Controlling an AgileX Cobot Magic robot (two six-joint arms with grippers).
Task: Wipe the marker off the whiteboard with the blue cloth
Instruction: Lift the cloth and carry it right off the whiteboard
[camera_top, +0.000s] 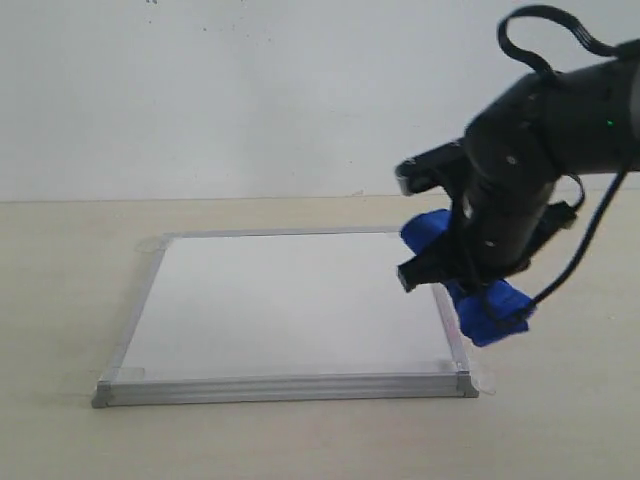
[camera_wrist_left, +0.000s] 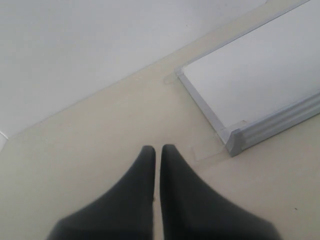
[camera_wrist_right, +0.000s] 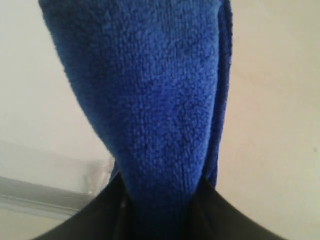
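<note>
Clamped in right end effector: blue cloth, roll sticking out on both sides of the jaws. Positioned over right frame edge of whiteboard; contact not discernible. Whiteboard flat on worktop. Left end effector near a taped board corner, fingers practically together, gripping nothing.

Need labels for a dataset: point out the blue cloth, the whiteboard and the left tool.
whiteboard (camera_top: 285, 300), exterior view, bare white surface.
blue cloth (camera_top: 497, 312), exterior view, lower end past the whiteboard's right rail.
left tool (camera_wrist_left: 157, 149), left wrist view, midway between its fingertips.
</note>
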